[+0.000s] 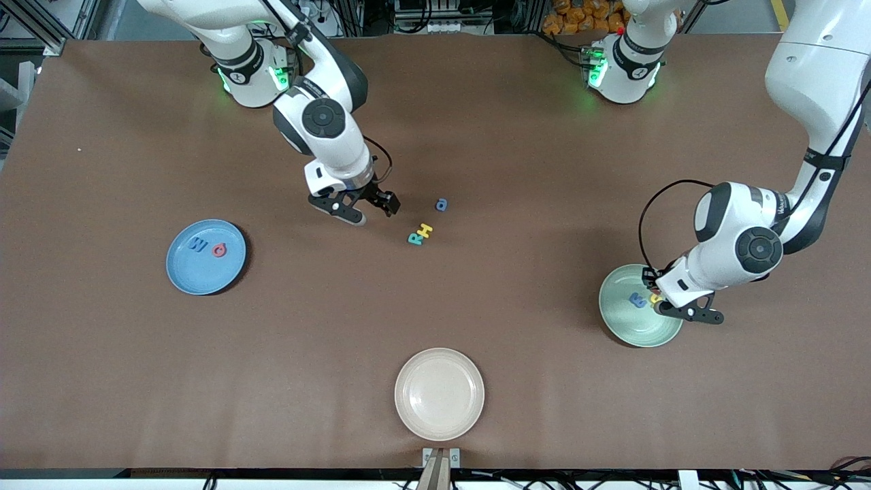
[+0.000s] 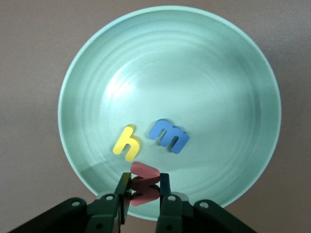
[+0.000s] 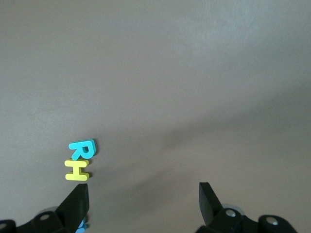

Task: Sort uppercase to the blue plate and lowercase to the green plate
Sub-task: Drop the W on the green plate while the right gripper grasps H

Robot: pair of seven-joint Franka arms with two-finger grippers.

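Red lowercase letter [image 2: 144,184] pinched between closed fingers of left gripper [image 2: 144,194], held over green plate [image 2: 233,63] rim. Yellow letter [image 2: 127,142] and blue m [image 2: 169,135] laid in green plate. Right gripper [image 1: 360,207] spread wide, nothing held, over table [image 1: 517,136] near teal R [image 1: 414,239] and yellow H [image 1: 425,231]. Blue a [image 1: 441,204] set beside H. W [image 1: 198,244] and Q [image 1: 218,250] laid in blue plate [image 1: 197,279].

I'm working in a robotics lab: brown-covered table [image 1: 476,122], aluminium framing [image 1: 41,27] and cable bundles [image 1: 435,17] sitting along its edge, my two arm bases glowing green status lights.
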